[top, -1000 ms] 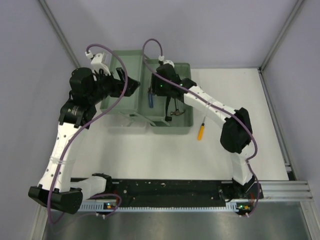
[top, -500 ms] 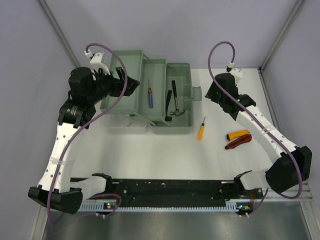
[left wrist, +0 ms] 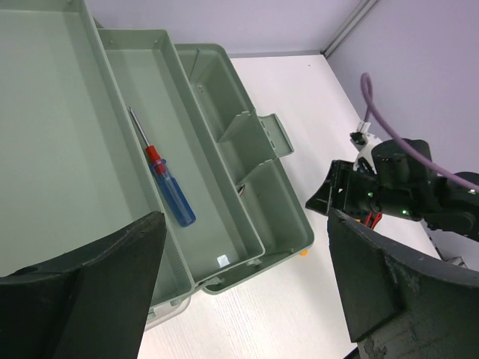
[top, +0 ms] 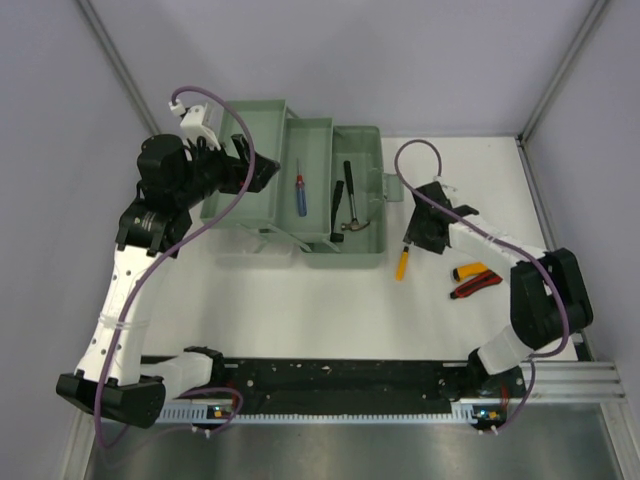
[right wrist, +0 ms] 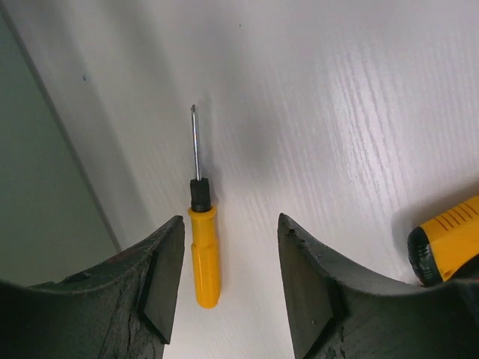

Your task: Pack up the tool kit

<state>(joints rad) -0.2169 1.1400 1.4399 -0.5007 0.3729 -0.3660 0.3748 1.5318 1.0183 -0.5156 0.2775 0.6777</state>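
Green plastic toolbox stands open at the far side of the white worktop, its lid thrown back to the left, a lift-out tray in the middle and the deep base on the right. A blue screwdriver with a red collar lies lengthwise in the tray. A hammer lies in the base.

The left fingers hang above the lid and tray, spread wide and grasping nothing.

A yellow screwdriver lies on the worktop just beside the box's right wall, outside it, its tip pointing to the far side. The right fingers are low over it, parted, one on either side of its handle in the wrist view. They look clear of it rather than touching, though the angle makes that hard to judge.

Further right, apart from the screwdriver, red-and-black handles lie against a yellow-and-black tool. Possibly pliers and a knife, but they are too small to name.
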